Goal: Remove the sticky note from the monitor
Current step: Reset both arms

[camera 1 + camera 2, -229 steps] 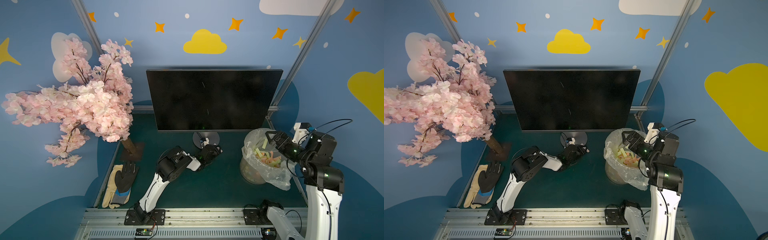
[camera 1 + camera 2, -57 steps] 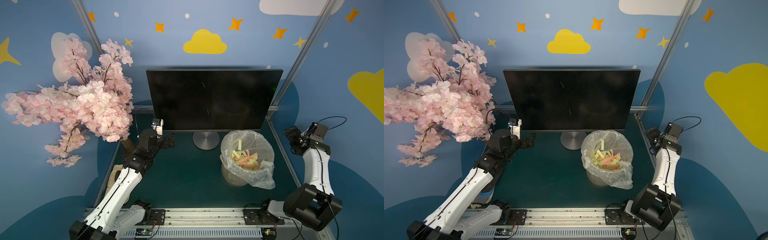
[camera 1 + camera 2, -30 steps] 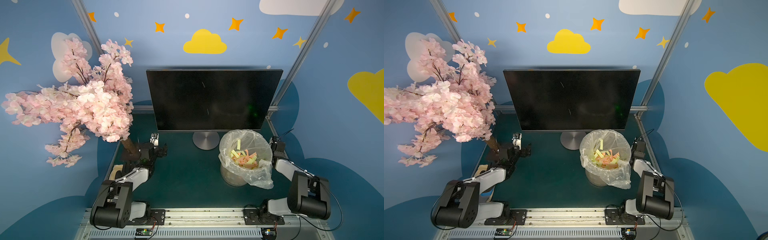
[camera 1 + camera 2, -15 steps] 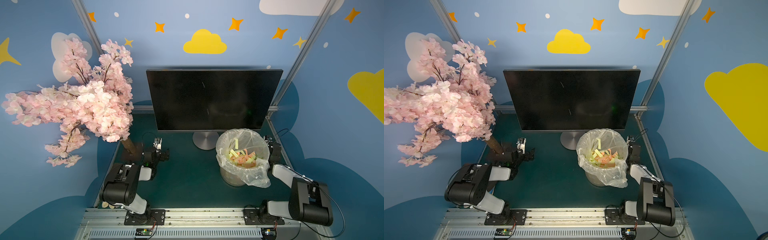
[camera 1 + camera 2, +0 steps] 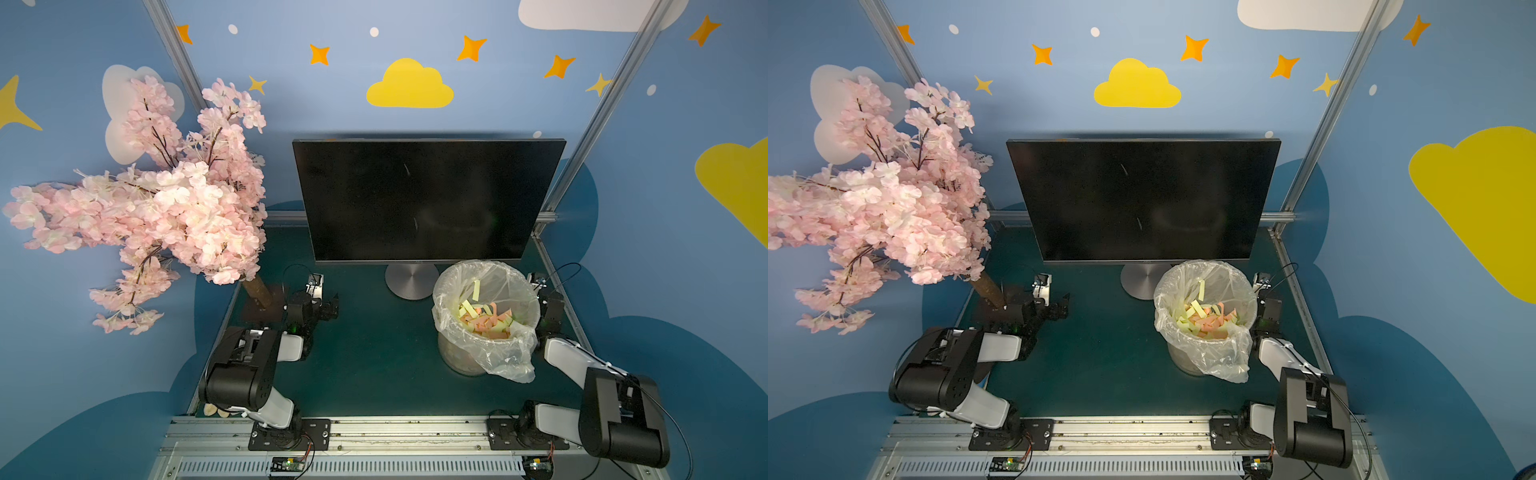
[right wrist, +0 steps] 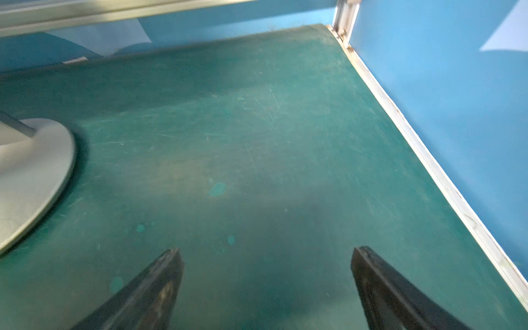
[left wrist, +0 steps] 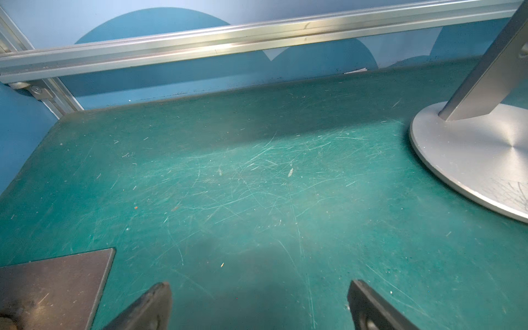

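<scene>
The monitor stands at the back of the green mat on a round grey base. Its black screen is bare in both top views; no sticky note shows on it. My left gripper hangs open and empty just over the mat, left of the base. My right gripper is open and empty too, low over the mat between the base and the right wall; its wrist sits right of the bin.
A bag-lined bin with several coloured paper slips stands right of centre, close to my right arm. A pink blossom tree overhangs the left side; its dark foot plate lies beside my left gripper. Metal rails edge the mat.
Both arms have drawn back from the middle and folded low at the mat's sides. Seconds ago the right gripper was over the bin; the bin now stands a little further left.
</scene>
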